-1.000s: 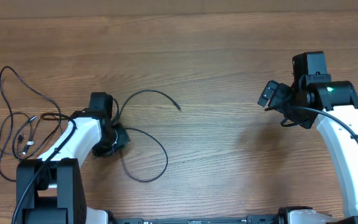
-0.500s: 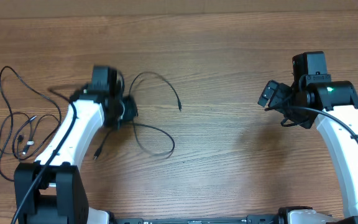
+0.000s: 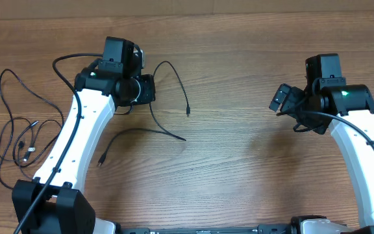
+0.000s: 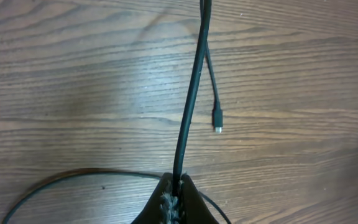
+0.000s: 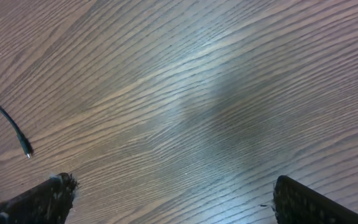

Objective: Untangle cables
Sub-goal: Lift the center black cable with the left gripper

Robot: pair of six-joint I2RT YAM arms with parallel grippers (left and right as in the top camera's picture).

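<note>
Big wooden table [image 3: 239,188] fills the whole overhead view. The left arm [image 3: 76,136] reaches from 7 o'clock up toward 11, and the right arm [image 3: 359,156] comes up the 4 o'clock side and stops around 3. The pile of cables [image 3: 18,140] sits loose on the wood out at 9 o'clock, thin black loops with a couple of small ends showing, well apart from both grippers. The left gripper [image 4: 174,185] is clenched tight on one cable [image 3: 141,130] up near 11 o'clock. From the pinch one stretch arcs up and over, then hangs down toward the centre, while the other stretch trails back along the table toward 7. Not sure if that cable still runs into the pile, since the arm covers that bit. The right gripper [image 5: 173,208] is spread wide with nothing between the fingers, just bare wood under it. The small plug [image 4: 217,121] on the arcing end is just beside the held stretch in the left wrist view.
</note>
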